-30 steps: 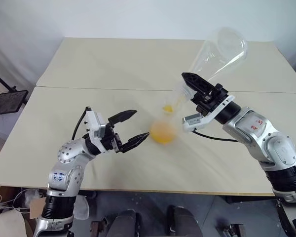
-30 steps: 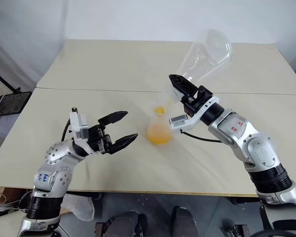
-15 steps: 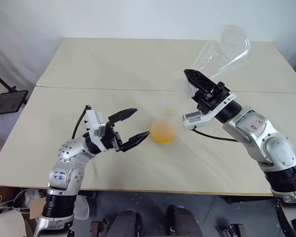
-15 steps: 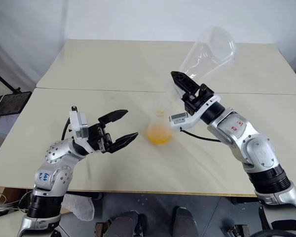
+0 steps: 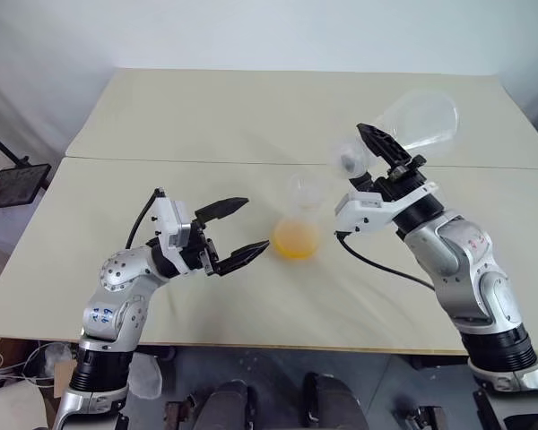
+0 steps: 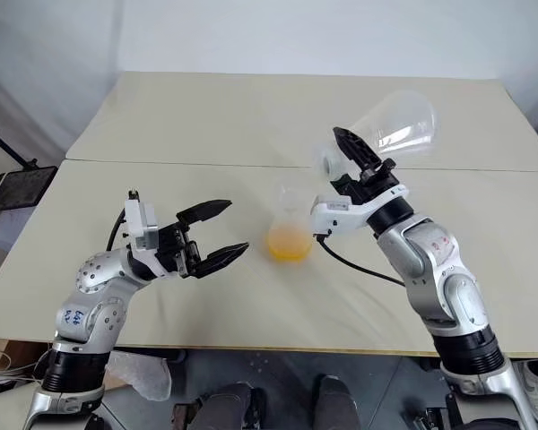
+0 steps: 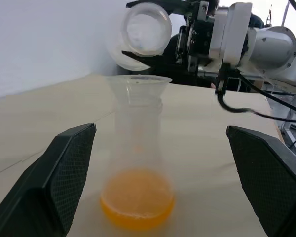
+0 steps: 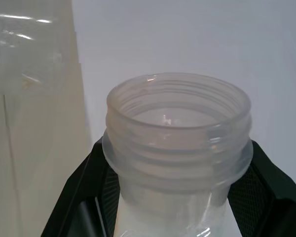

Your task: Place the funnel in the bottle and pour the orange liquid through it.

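Seam (image 5: 206, 162) splits beige tabletop (image 5: 251, 107); pale, perhaps curtained, backdrop.

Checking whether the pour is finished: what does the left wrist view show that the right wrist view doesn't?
Left wrist view: the funnel seated in the bottle, the orange liquid pooled at its base, and the open left end effector.
Right wrist view: the threaded mouth of the empty flask, up close.
Both: that flask, clamped in the right end effector.
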